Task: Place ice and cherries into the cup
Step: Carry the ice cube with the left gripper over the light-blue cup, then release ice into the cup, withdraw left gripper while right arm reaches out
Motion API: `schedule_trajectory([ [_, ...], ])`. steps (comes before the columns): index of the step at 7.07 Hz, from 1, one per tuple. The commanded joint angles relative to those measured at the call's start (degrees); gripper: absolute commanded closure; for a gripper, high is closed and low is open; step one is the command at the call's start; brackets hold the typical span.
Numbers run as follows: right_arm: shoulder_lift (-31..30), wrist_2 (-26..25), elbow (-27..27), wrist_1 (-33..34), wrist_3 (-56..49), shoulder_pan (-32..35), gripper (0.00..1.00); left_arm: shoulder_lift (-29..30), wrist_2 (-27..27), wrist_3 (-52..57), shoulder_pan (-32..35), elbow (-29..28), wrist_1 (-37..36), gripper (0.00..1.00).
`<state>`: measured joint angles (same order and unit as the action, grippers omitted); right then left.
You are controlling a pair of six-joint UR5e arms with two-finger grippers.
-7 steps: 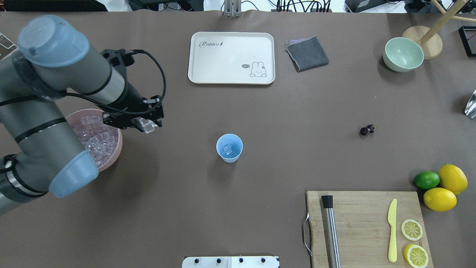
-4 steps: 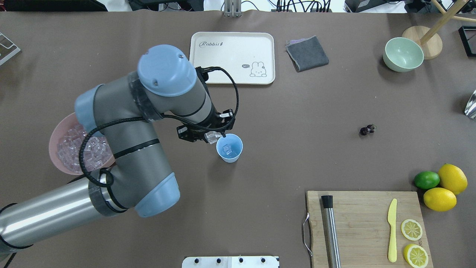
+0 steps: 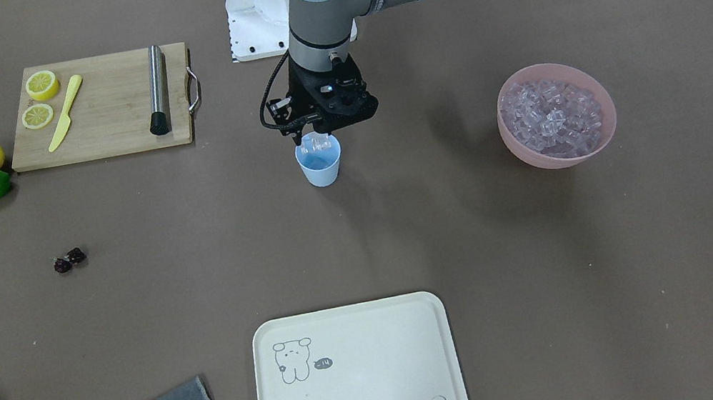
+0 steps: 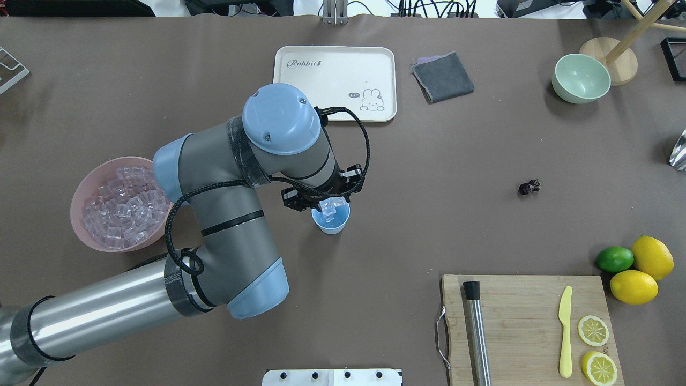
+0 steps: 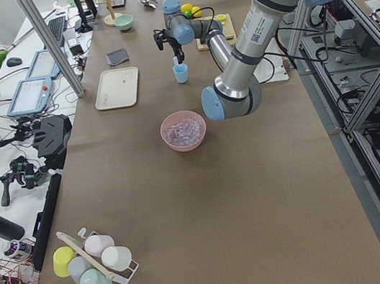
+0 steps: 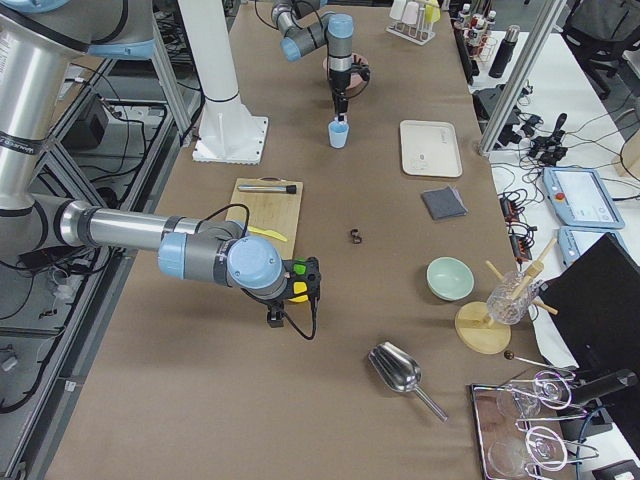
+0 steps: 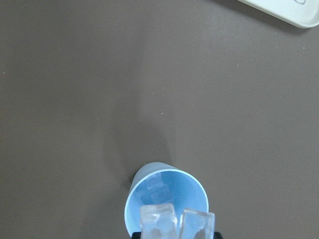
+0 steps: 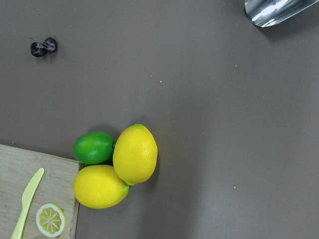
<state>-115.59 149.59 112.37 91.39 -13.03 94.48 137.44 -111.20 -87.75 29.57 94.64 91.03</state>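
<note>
The light blue cup (image 4: 332,224) stands upright mid-table, also in the front view (image 3: 321,168) and the left wrist view (image 7: 149,186), with one ice cube inside (image 7: 158,181). My left gripper (image 4: 331,202) hangs just over its mouth, opening to let go of clear ice cubes (image 3: 316,141) that show at the bottom of the wrist view (image 7: 157,221). More ice (image 4: 122,208) fills the pink bowl (image 4: 79,193). The dark cherries (image 4: 529,186) lie alone on the table to the right, also in the right wrist view (image 8: 43,46). My right gripper (image 6: 272,316) hovers by the lemons, fully open.
A cream tray (image 4: 300,102) lies behind the cup. A grey cloth (image 4: 442,76) and a pale green bowl (image 4: 581,78) sit at the back right. A wooden board (image 4: 520,311) with muddler, knife and lemon slices is at the front right, beside lemons (image 4: 651,257) and a lime (image 4: 614,259).
My left arm has swung right from above the pink bowl to over the cup, carrying the ice. Cup and cherries have not moved.
</note>
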Motion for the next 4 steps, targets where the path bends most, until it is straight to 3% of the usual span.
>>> schedule_trajectory([
  [1,1.1,0.0,0.1,-0.2,1.1,-0.1,0.0,0.0,-0.1,1.9,0.8,0.4,0.1,0.03],
  [2,5.1,0.0,0.3,-0.1,3.9,-0.1,0.0,-2.3,-2.2,3.4,4.8,5.5,-1.0,0.03],
  [3,8.4,-0.3,0.4,0.0,8.1,-2.6,0.0,-8.6,-4.9,7.0,6.2,14.6,-4.6,0.03],
  [4,13.1,-2.1,-1.1,-0.6,13.9,-9.8,0.0,-12.9,-4.9,8.7,7.9,21.0,-7.5,0.03],
])
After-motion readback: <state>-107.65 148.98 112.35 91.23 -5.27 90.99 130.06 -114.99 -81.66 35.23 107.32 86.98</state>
